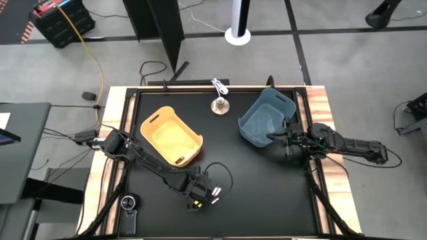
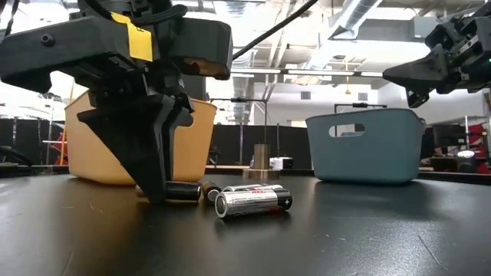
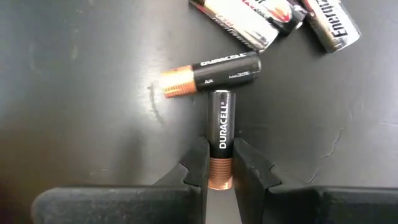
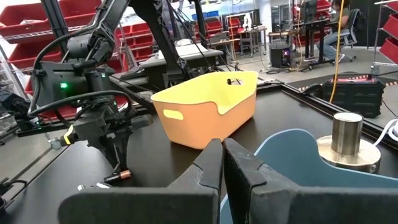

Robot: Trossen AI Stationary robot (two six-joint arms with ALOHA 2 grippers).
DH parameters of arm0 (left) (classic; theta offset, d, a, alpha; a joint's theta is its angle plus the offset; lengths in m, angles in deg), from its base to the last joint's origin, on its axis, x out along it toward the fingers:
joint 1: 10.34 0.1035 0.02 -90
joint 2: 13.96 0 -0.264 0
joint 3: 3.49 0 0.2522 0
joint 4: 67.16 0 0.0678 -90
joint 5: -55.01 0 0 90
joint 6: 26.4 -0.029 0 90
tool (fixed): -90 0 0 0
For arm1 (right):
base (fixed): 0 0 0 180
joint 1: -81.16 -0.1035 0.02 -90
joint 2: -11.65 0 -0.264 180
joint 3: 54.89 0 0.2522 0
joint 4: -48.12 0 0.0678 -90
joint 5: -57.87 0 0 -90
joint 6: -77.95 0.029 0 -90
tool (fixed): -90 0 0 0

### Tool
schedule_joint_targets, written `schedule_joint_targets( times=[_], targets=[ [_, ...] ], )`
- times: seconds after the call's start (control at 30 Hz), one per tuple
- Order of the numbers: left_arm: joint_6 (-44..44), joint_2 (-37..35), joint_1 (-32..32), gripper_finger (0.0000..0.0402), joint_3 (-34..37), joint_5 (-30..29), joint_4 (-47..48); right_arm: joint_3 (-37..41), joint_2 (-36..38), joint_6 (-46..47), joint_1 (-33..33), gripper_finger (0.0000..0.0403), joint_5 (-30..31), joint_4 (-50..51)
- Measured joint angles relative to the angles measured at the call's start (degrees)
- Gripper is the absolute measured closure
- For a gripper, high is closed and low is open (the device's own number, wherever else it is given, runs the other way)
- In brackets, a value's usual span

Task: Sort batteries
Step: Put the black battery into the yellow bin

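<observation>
My left gripper (image 3: 221,146) stands near the table's near edge (image 1: 199,195), pointing down, shut on a black-and-copper Duracell battery (image 3: 221,124). A second Duracell battery (image 3: 211,73) lies crosswise at the held one's black end. Silvery-white batteries (image 3: 249,18) with dark and red ends lie just beyond, flat on the table (image 2: 253,201). My right gripper (image 4: 222,149) hovers shut and holding nothing over the near rim of the blue bin (image 1: 267,119). The yellow bin (image 1: 171,137) stands at the table's left centre. My left gripper pinches the Duracell battery between its two fingers (image 3: 198,158) near its copper end (image 3: 220,169). The fingers come from above, pointing down, and lie across the battery. It lies level on the table (image 2: 180,192), its black end against the side of the second Duracell.
A round metal knob-like object (image 1: 219,105) with a white cord stands at the far middle of the black table, between the two bins. A small round device (image 1: 129,202) sits by the near left corner. Wooden rails (image 1: 320,107) border the table on both sides.
</observation>
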Motion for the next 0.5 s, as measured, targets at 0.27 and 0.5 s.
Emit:
schedule_joint_targets(
  times=[0.27,0.5],
  targets=[
    [0.0,-0.2,-0.1,0.0362,-5.0,-1.3,7.3,0.0,0.0,0.0,0.0,0.0368,0.0,0.0],
    [0.2,-0.3,-0.4,0.0362,-9.9,-2.1,14.1,0.0,0.0,0.0,0.0,0.0368,0.0,0.0]
  ],
)
